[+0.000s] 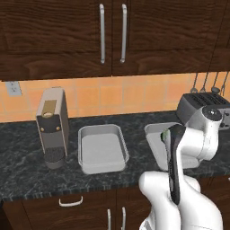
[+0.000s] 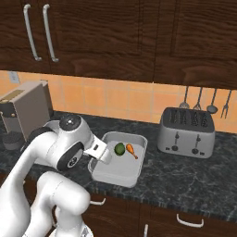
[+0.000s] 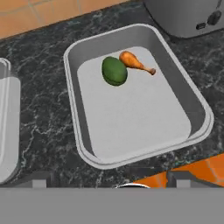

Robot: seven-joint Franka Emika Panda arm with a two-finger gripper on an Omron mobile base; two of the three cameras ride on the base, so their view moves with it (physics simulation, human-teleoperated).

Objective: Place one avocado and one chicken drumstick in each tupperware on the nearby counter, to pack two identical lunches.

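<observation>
1. Two dark fingertips [image 3: 38,179] are poking up at the bottom of the hand view, standing wide apart and grasping nothing; the gripper [image 3: 109,181] is hanging released above the near rim of the right tupperware [image 3: 83,144].
2. Ahead of the fingers, toward the far end of that tupperware, the avocado [image 3: 114,71] and the chicken drumstick [image 3: 135,62] are lying side by side, apparently touching; this lunch is looking packed.
3. Off to the fingers' left, the left tupperware [image 1: 102,148] is sitting bare on the counter [image 1: 22,175], just beside the coffee machine [image 1: 53,126].
4. Judging by this, the robot is standing between lunches: one is done, and the second is yet to be filled.
5. The next move is calling for a second avocado and drumstick, neither of which is showing on this stretch of counter, so the base will probably be needing to turn or drive to find them.
6. The arm is covering much of the right tupperware in the left base view, and the toaster [image 2: 186,132] is being cut off at the top of the hand view.
</observation>
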